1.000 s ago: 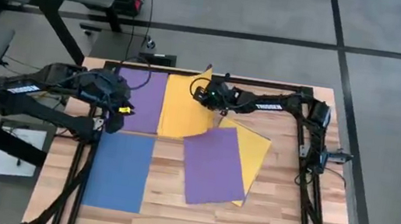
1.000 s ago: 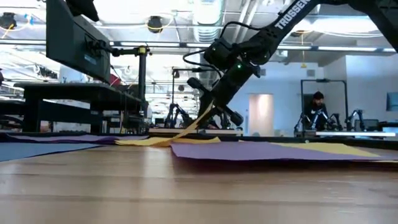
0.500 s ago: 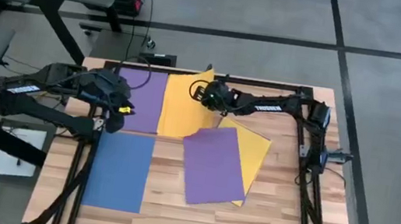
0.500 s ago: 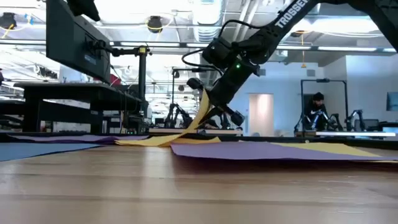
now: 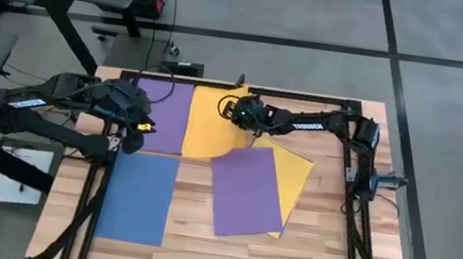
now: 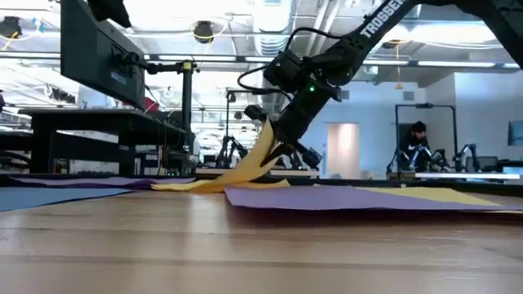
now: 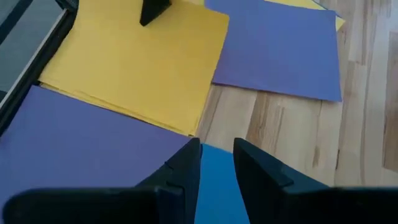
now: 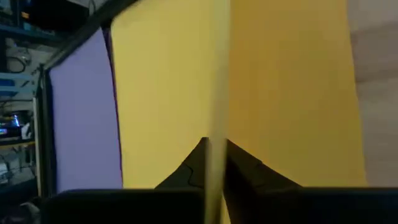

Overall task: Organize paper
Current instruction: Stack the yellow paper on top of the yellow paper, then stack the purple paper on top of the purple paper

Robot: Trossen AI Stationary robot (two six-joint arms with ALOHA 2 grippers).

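Note:
Coloured paper sheets lie flat on the wooden table. A purple sheet (image 5: 167, 110) lies far left, with a yellow sheet (image 5: 210, 128) beside it. A blue sheet (image 5: 138, 196) lies near left. A second purple sheet (image 5: 246, 192) lies on another yellow sheet (image 5: 296, 173). My right gripper (image 5: 236, 110) is shut on the first yellow sheet's right side. My left gripper (image 5: 137, 131) hovers where the far purple sheet meets the blue one. Its fingers (image 7: 217, 158) stand a little apart with nothing between them. My right gripper pinches the yellow sheet's right edge (image 8: 216, 134) between its two fingers, near the far right corner. It reaches in from the table's right, slanting down. That edge (image 6: 263, 147) is lifted off the table and bows down; the rest of the sheet (image 6: 204, 184) lies flat.
A black frame rail (image 5: 309, 97) runs along the table's far edge and down both sides. A white printed sheet (image 5: 21, 174) lies off the table to the left. Bare wood (image 5: 332, 253) shows at the near right.
My right gripper has edged toward the table's left, still shut on the yellow sheet's edge. The lifted strip of the sheet first rose steeper and now sags in a bow. The rest of the sheet has stayed flat on the table.

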